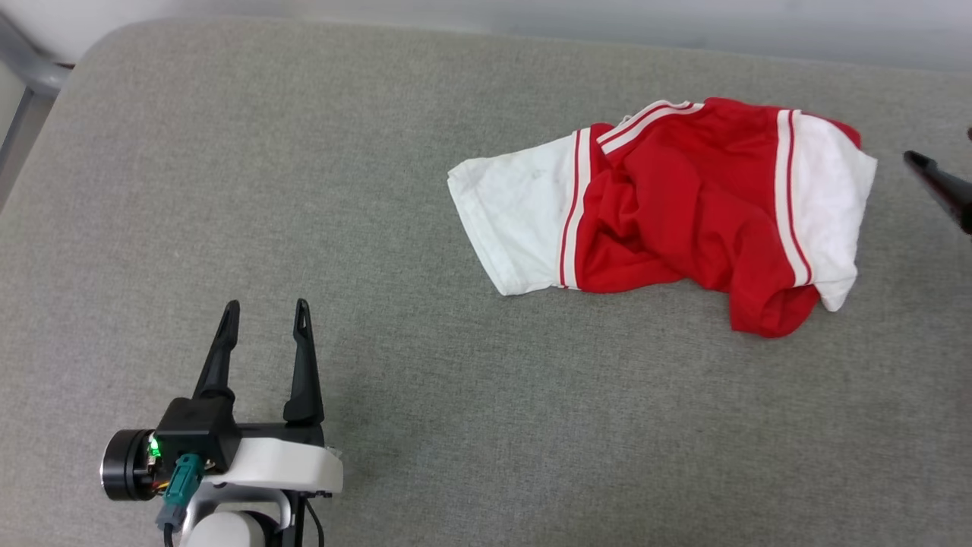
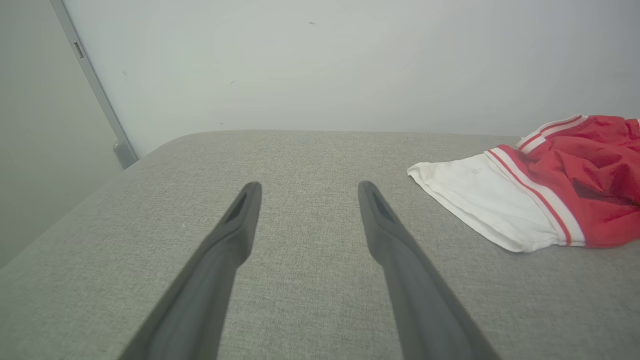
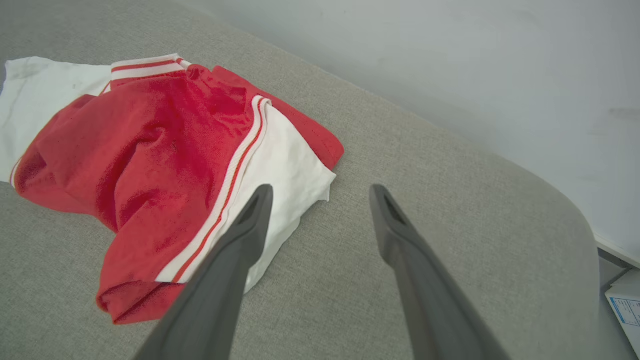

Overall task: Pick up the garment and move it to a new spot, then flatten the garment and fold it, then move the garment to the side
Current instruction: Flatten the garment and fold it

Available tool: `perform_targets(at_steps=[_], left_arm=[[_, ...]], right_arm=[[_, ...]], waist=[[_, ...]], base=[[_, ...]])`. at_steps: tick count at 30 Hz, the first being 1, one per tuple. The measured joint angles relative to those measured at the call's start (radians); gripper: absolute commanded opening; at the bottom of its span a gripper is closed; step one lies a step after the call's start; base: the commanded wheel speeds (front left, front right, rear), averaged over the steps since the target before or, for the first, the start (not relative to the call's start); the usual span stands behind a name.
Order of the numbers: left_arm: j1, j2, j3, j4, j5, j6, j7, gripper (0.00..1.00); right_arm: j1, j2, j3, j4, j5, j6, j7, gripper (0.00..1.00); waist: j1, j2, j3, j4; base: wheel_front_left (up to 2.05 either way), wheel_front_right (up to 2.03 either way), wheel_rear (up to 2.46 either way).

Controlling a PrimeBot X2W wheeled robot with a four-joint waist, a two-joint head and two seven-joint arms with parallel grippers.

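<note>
Left pincer (image 1: 266,304) and right pincer (image 3: 321,189) both stand with jaws apart, empty. On the grey padded surface (image 1: 364,167), the garment (image 1: 683,205) lies crumpled at the far right. The left pincer is low at the near left, well apart from it, pointing forward. The right pincer is just beside the white sleeve, perhaps overhanging it.

Lab-like room, padded table (image 1: 228,190), bare wall (image 2: 320,60)
</note>
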Motion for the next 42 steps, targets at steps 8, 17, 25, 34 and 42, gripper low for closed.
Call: perform_targets(at_steps=[8,17,25,34,42], left_arm=[[-0.051,0.000,-0.043,-0.005,-0.029,0.006,0.000,1.00],[-0.108,0.000,-0.070,-0.014,-0.049,0.020,0.000,1.00],[-0.126,0.000,-0.073,-0.009,-0.051,0.021,0.000,1.00],[-0.110,0.000,-0.041,0.005,-0.036,0.022,0.000,1.00],[-0.038,0.000,-0.010,0.013,-0.013,0.018,0.000,1.00]], right_arm=[[-0.108,-0.001,-0.027,0.044,-0.026,0.000,0.298,1.00],[-0.163,0.062,-0.005,0.174,-0.131,0.000,0.356,1.00],[-0.172,0.074,0.000,0.258,-0.145,0.000,0.340,1.00],[-0.153,0.081,0.067,0.204,-0.047,0.000,0.115,0.00],[-0.039,0.044,0.125,-0.005,0.048,0.000,-0.016,0.00]], waist=[[0.0000,0.0000,0.084,0.038],[0.0001,0.0000,0.189,0.082],[-0.0001,0.0000,0.233,0.095],[0.0002,0.0000,0.159,0.057],[0.0002,0.0000,0.044,0.019]], base=[[0.00,0.00,0.00],[0.00,0.00,0.00],[0.00,0.00,0.00],[0.00,0.00,0.00],[0.00,0.00,0.00]])
